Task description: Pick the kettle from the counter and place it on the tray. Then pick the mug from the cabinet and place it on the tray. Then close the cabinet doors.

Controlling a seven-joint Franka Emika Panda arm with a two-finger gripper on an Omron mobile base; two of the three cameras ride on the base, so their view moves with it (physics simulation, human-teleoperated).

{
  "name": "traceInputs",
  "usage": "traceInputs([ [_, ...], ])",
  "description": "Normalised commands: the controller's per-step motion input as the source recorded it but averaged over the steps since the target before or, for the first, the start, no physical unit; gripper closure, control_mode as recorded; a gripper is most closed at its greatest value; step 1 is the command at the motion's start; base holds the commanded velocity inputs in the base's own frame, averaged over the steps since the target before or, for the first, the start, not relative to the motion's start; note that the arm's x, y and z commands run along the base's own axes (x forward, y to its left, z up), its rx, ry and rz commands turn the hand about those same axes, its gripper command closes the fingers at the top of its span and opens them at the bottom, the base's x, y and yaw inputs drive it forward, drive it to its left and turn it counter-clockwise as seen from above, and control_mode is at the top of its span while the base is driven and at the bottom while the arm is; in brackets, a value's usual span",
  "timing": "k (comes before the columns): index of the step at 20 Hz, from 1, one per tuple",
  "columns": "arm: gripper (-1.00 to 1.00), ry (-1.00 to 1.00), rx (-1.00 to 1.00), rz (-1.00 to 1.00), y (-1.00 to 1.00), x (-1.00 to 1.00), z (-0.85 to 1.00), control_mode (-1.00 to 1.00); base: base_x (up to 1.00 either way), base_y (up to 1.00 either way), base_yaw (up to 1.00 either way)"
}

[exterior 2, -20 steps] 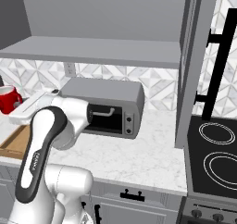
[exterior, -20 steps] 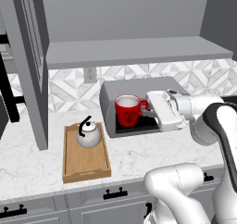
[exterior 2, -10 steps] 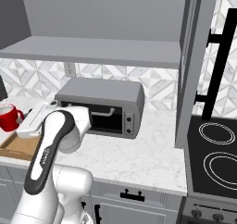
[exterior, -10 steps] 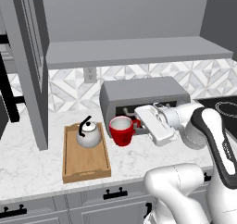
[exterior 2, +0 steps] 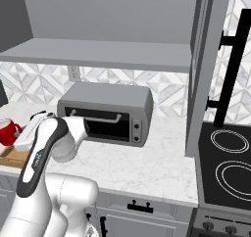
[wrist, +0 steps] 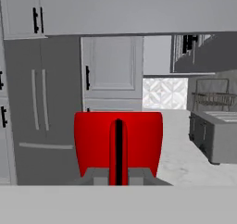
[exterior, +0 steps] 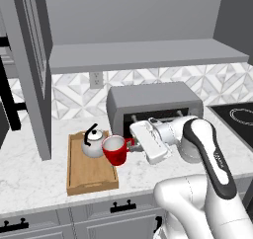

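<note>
Left base view gives you the marble bench (exterior: 34,179) at lower left, its tray (exterior: 91,176) carrying the kettle (exterior: 94,143); the fingers (exterior: 131,142) are clamped on the mug (exterior: 115,150) handle, above the tray's right edge.

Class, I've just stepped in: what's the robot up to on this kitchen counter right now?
The robot's gripper is shut on the handle of the red mug and holds it by the right edge of the wooden tray, beside the kettle, which already sits in the tray. The mug looks to be above the tray's edge, not yet set down. The cabinet door at the left stands open, so closing it remains. A toaster oven sits behind on the counter.
</note>
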Motion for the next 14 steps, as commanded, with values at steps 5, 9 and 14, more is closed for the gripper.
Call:
traceInputs([
  [5, 1.00, 0.00, 0.00, -0.08, 0.27, 0.08, -0.48, -1.00, 0.00, 0.00, 0.00],
  [9, 1.00, -0.02, -0.01, -0.02, 0.04, 0.01, -0.53, -1.00, 0.00, 0.00, 0.00],
  [14, 1.00, -0.07, 0.00, 0.00, 0.00, 0.07, -0.69, -1.00, 0.00, 0.00, 0.00],
])
